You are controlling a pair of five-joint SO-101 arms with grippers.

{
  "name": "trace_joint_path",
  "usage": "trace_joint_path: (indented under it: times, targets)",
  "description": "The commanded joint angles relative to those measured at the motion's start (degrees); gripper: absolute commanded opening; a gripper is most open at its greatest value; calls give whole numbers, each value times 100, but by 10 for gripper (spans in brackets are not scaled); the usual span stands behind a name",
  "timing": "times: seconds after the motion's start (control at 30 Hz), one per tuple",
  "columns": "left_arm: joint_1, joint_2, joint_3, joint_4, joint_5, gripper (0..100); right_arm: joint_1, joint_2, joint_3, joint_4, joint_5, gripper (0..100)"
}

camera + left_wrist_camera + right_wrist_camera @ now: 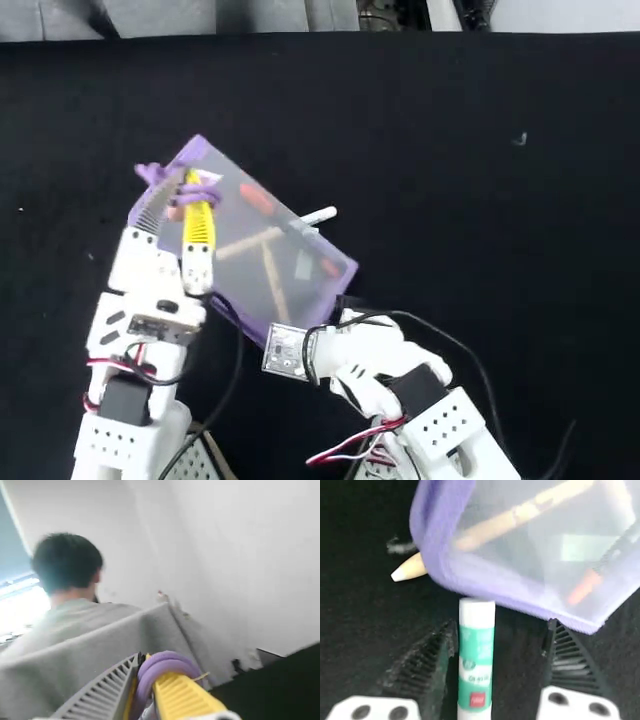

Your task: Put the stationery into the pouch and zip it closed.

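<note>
Where the right gripper [500,630] sits: nearest the arms' bases, jaws spread wide, gripping nothing.
Glue stick [476,655]: lies on the table between those jaws, touching neither; likely straddled for the next pickup.
Pouch [432,540]: just beyond the glue stick, see-through, with pencils [520,512] already inside.
Pencil end [407,571]: pokes out past the purple rim; it may foul the zip.
Left gripper [182,190]: at the far corner, clamped on the purple loop [167,662], probably steadying the pouch.
Table [480,150]: black cloth stretching beyond.
</note>
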Motion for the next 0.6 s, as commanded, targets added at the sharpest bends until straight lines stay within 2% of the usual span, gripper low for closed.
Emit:
trace_joint_path:
  times: [0.0, 0.17, 0.27, 0.43, 0.57]
  targets:
    - [-629, -79, -57, -448, -9, 29, 105, 66, -22, -88, 62, 272]
    - [-901, -79, -48, -615, 0, 29, 141, 75, -22, 202, 440, 272]
    - [-848, -79, -48, -686, 0, 29, 571, 75, -40, 642, 941, 272]
    - [-866, -79, -171, -695, -26, 29, 1582, 48, 40, 712, 1688, 272]
    - [-892, -79, -514, -695, -35, 29, 1855, 40, 66, 721, 1908, 268]
